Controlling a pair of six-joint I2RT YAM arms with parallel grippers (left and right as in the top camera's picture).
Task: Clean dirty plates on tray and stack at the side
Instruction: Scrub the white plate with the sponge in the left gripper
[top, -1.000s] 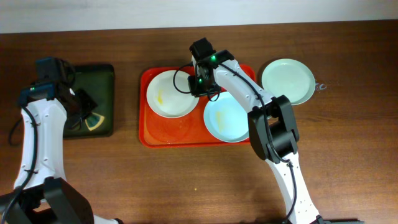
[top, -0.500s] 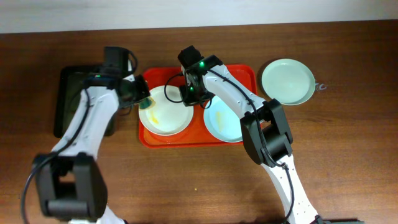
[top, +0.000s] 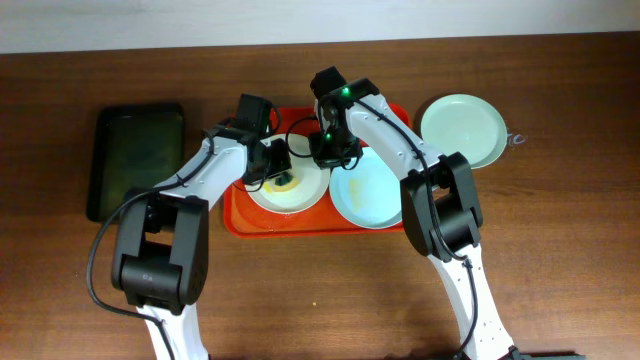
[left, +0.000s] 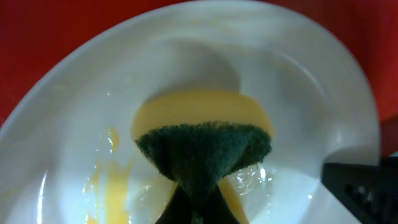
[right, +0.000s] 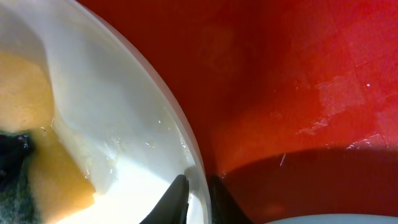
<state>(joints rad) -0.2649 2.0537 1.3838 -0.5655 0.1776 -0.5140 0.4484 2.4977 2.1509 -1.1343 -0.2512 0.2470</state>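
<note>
The white plate (top: 300, 192) lies on the left half of the red-orange tray (top: 236, 212). My left gripper (top: 283, 178) is shut on a yellow sponge with a green scouring face (left: 202, 140) and presses it into the plate (left: 298, 81), beside yellow smears (left: 102, 180). My right gripper (top: 327, 150) is part open around the white plate's rim (right: 186, 149), one finger inside (right: 173, 202) and one outside. A mint-blue plate (top: 372, 195) lies on the tray's right half. Another mint-blue plate (top: 463, 130) sits on the table to the right of the tray.
A black rectangular tray (top: 139, 160) lies at the left on the wooden table (top: 320, 290). A small metal object (top: 515, 139) lies by the right plate. The two arms meet closely over the tray.
My left gripper has moved right from the black tray, carrying the sponge onto the white plate. The white plate has shifted a little right and toward the tray's front.
</note>
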